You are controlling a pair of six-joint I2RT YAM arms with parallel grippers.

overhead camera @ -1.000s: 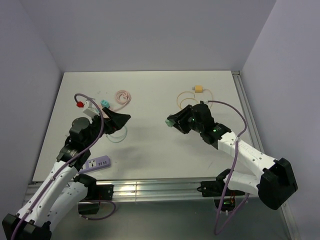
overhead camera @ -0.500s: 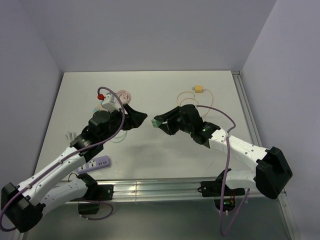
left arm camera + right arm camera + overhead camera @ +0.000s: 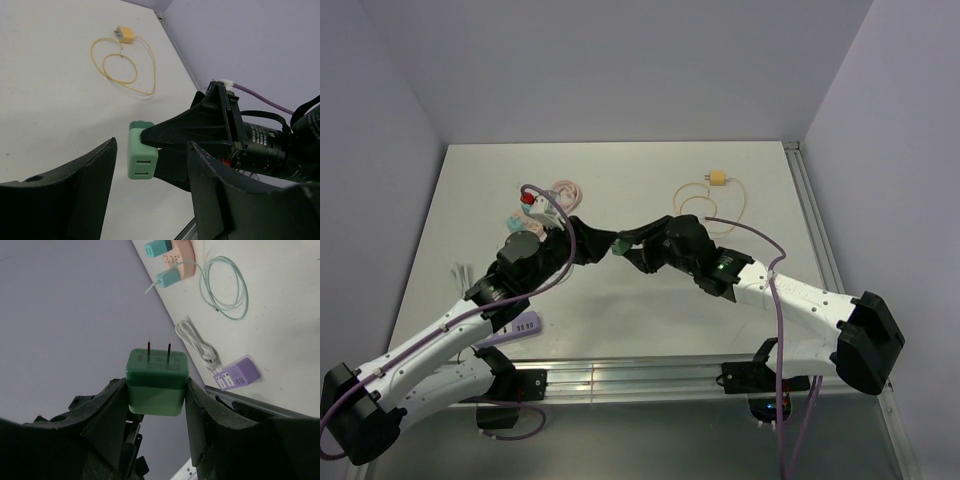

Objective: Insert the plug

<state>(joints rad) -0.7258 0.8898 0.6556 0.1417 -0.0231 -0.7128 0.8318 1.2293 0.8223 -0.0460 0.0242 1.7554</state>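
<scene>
The plug (image 3: 618,244) is a green cube with two metal prongs (image 3: 159,346), held above the table's middle. My right gripper (image 3: 632,245) is shut on the plug (image 3: 156,382), one finger on each side. The slotted face points at my left gripper (image 3: 600,248), which meets it from the left. In the left wrist view the plug (image 3: 142,157) hangs between the spread fingers of my left gripper (image 3: 151,150), which is open. Bare gaps show on both sides of the plug, so those fingers do not touch it.
A yellow plug (image 3: 718,179) with a looped yellow cable lies at the back right. A pink power strip (image 3: 177,257) with teal plugs and a teal cable (image 3: 225,285) lies at the back left. A purple power strip (image 3: 525,324) and a white cable bundle (image 3: 200,347) lie near the front left.
Both arms have swung toward the middle, the right one carrying the green plug leftward. My left gripper's fingers have drawn closer together around the plug's slotted end.
</scene>
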